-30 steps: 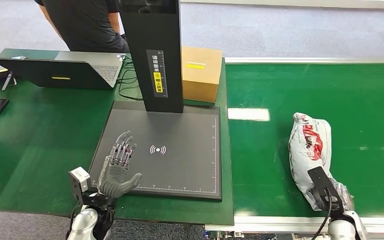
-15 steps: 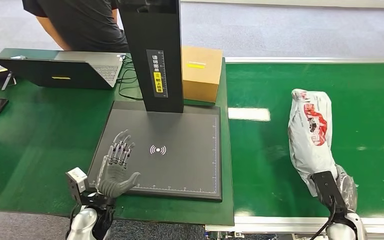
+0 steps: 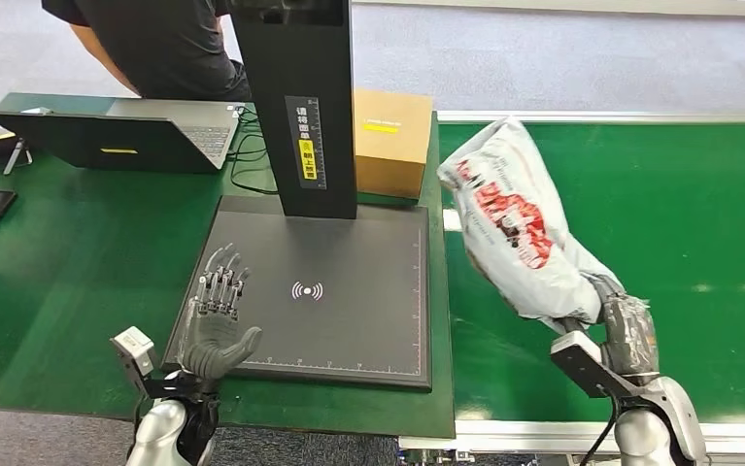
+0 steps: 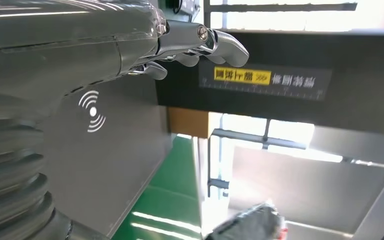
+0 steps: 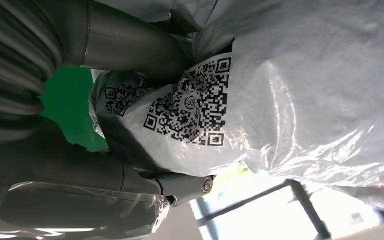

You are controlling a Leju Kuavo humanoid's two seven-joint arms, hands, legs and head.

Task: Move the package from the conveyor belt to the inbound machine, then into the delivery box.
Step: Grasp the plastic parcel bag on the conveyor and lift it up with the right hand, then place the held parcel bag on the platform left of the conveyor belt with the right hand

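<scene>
One white package with red print, gripped at its lower end by the right hand and lifted clear of the green conveyor belt, tilted toward the inbound machine. Left hand empty, fingers spread, over the machine's near left corner. One cardboard box, closed, on the table behind the machine.

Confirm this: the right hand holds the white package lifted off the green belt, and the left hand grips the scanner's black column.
Not quite. The left hand grips nothing; in the head view it hovers open over the scanner's dark pad. The right hand does hold the white package above the belt.
</scene>
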